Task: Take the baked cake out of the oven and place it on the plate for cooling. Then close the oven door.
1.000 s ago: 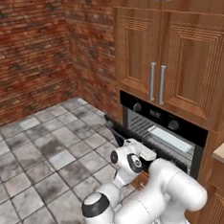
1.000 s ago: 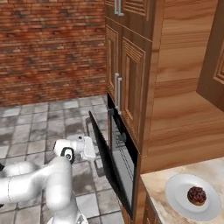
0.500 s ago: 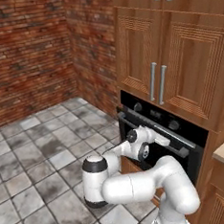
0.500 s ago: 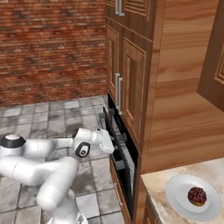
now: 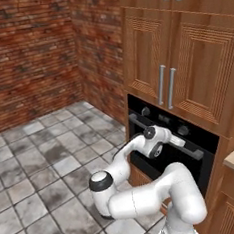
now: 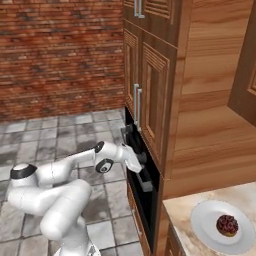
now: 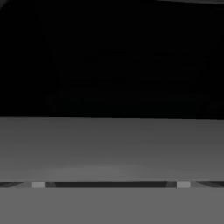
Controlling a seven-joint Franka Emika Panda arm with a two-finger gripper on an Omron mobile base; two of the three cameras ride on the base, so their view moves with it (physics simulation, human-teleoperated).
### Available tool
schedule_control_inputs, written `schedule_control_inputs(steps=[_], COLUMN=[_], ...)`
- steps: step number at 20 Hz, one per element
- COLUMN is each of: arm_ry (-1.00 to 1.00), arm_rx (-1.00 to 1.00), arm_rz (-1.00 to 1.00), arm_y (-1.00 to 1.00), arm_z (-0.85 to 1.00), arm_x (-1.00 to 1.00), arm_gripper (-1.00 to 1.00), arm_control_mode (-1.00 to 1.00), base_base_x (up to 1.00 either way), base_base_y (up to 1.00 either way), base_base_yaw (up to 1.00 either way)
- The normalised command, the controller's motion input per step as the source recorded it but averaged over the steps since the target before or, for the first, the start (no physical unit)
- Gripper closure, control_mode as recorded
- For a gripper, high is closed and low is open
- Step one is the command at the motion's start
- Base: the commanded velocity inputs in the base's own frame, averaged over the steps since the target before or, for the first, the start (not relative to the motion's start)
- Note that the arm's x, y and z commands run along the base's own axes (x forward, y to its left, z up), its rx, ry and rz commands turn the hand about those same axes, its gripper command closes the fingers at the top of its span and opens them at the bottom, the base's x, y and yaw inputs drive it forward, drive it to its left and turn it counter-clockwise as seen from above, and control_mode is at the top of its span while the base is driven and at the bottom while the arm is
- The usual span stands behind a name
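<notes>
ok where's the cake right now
The cake sits on the white plate on the counter, at the lower right of the right base view, just right of the oven.

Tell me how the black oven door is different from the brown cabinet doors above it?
The oven door is black, glossy glass; the cabinet doors are brown carved wood. The oven door has one long dark bar lying sideways; the cabinet doors have bars standing upright. The oven door sits lower, the cabinet doors higher. Both look shut, with handles.
</notes>
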Motion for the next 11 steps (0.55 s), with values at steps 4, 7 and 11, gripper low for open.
schedule_control_inputs(steps=[4,7,11], arm_ry=[0.05,0.04,0.01], arm_rx=[0.0,0.0,0.0], arm_rz=[0.0,0.0,0.0], arm_y=[-0.22,-0.07,-0.02], arm_z=[-0.08,-0.05,0.0], arm_x=[0.29,0.22,0.09], arm_gripper=[-1.0,-1.0,-1.0], arm_control_mode=[-1.0,-1.0,-1.0], base_base_x=[0.0,0.0,0.0], base_base_y=[0.0,0.0,0.0], base_base_yaw=[0.0,0.0,0.0])
